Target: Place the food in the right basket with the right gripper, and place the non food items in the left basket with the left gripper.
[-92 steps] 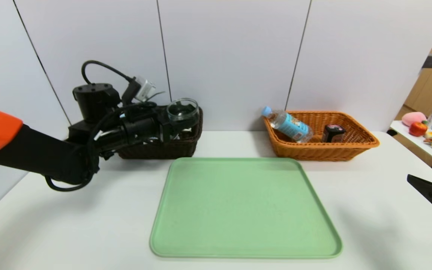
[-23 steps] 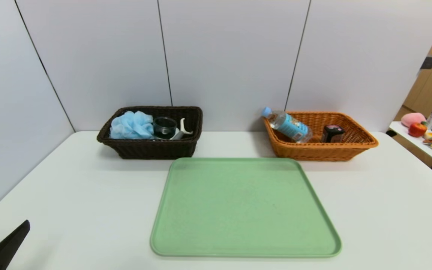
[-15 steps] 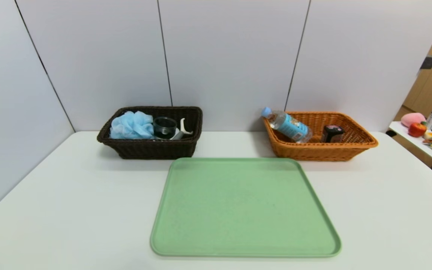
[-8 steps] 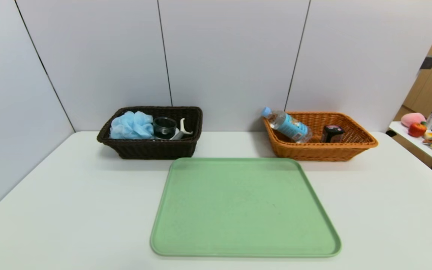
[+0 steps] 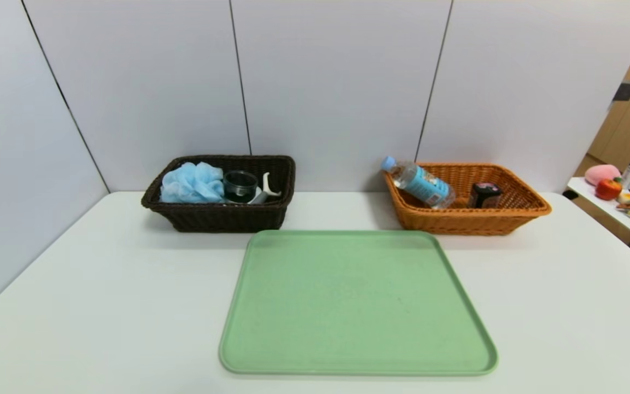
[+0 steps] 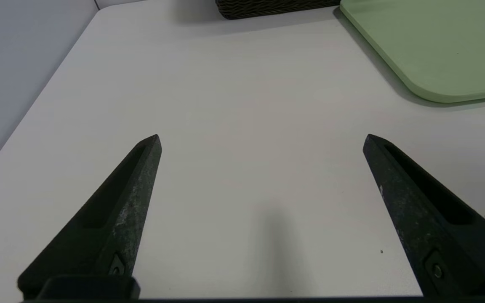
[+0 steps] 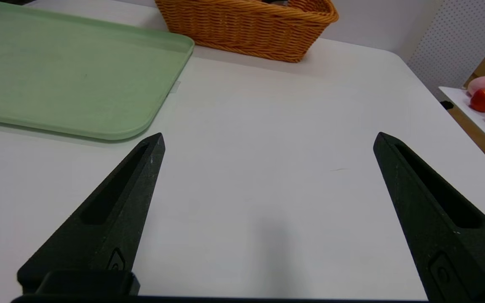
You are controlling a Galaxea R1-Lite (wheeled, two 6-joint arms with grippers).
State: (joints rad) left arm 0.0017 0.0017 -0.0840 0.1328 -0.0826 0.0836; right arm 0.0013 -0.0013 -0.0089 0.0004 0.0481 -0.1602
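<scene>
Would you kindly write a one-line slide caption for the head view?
Bare green tray between a dark basket holding a blue sponge and an orange basket holding a bottle.

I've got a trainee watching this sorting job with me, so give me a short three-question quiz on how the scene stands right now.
1. True or false: something is lying on the green tray.
2. Which basket holds the water bottle? A) the dark brown basket B) the orange basket
3. Fill in: beside the blue bath sponge in the dark brown basket sits a dark ____.

Key
1. False: the tray's surface is bare, and the left gripper and right gripper hang over the white table with fingers apart, holding nothing.
2. B, with a small dark jar next to it.
3. Cup.
</scene>
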